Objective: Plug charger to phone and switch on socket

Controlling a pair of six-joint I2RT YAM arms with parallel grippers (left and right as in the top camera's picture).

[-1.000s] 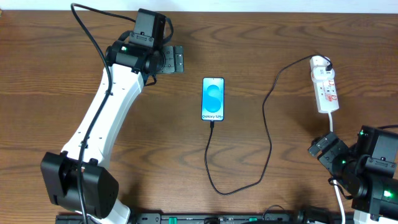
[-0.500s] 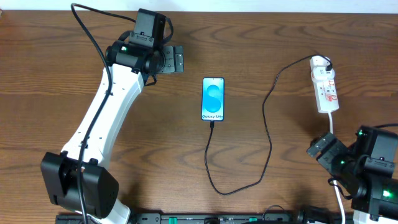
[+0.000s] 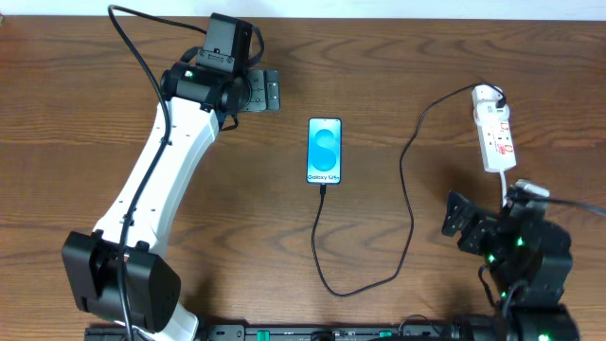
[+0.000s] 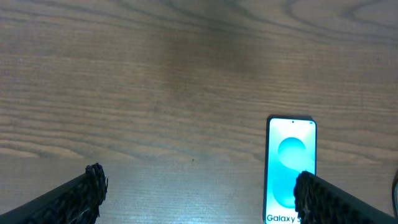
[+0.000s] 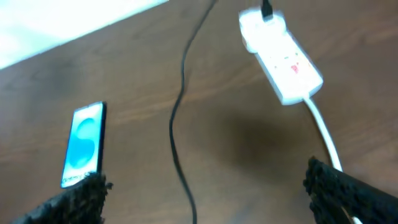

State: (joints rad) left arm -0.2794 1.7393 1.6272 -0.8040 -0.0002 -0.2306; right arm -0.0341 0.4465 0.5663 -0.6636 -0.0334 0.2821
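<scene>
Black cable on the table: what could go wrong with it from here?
The charger loops loosely between the right gripper and the phone; a snag might tug its tip out. The gripper is also close to the white cord of the socket, so a move could drag the strip.

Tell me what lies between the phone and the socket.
Only the charger cable crosses the otherwise bare table between the phone and the socket. It shows clearest in the overhead view.

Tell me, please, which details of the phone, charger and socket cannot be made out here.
- Socket switch position: too small overhead, blurred in right wrist view.
- Whether the charger tip is seated in the phone: too small overhead; left wrist view's bottom edge cuts it off.
</scene>
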